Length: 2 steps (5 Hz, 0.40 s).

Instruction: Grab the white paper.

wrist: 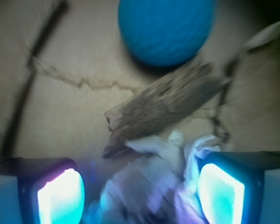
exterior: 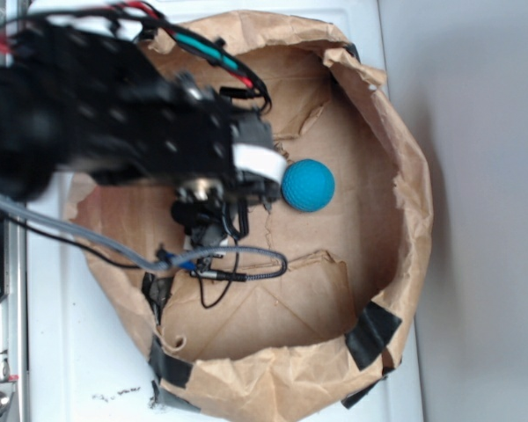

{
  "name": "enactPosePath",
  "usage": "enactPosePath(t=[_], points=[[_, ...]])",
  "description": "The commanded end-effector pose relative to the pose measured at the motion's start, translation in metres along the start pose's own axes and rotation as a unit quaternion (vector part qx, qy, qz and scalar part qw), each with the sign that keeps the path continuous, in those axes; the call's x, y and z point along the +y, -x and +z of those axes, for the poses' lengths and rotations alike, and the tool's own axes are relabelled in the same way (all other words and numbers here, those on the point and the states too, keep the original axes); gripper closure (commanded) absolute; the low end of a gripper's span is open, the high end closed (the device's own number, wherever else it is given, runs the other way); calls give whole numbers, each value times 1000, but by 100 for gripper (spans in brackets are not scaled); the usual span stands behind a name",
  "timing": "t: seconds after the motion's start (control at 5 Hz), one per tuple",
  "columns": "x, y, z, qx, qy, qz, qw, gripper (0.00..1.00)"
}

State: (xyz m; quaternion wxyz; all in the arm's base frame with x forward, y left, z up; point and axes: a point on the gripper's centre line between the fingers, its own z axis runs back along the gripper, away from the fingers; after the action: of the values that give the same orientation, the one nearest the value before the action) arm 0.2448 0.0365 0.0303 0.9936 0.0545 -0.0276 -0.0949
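The white paper (wrist: 149,186), a crumpled off-white wad, lies on the brown bag floor between my gripper's (wrist: 141,196) two fingers. The gripper is open. The wad's right side reaches the right pad (wrist: 220,193), and a gap separates it from the left pad (wrist: 60,198). A dark brown bark piece (wrist: 168,105) lies just beyond the wad and touches its far edge. In the exterior view the gripper (exterior: 209,220) points down into the bag and hides nearly all of the paper.
A teal ball (exterior: 308,185) (wrist: 165,28) rests just past the bark, right of the arm. The brown paper bag lining (exterior: 334,264) forms a raised wall all round, patched with black tape (exterior: 372,332). A loose black cable (exterior: 238,264) hangs below the gripper.
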Motion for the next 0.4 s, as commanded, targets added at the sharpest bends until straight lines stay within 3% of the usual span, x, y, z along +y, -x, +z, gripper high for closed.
enactPosePath(t=[0.0, 0.2], points=[[-16, -9, -12, -13, -21, -9, 1000, 100], [-14, -8, -3, -33, -27, -12, 999, 100]])
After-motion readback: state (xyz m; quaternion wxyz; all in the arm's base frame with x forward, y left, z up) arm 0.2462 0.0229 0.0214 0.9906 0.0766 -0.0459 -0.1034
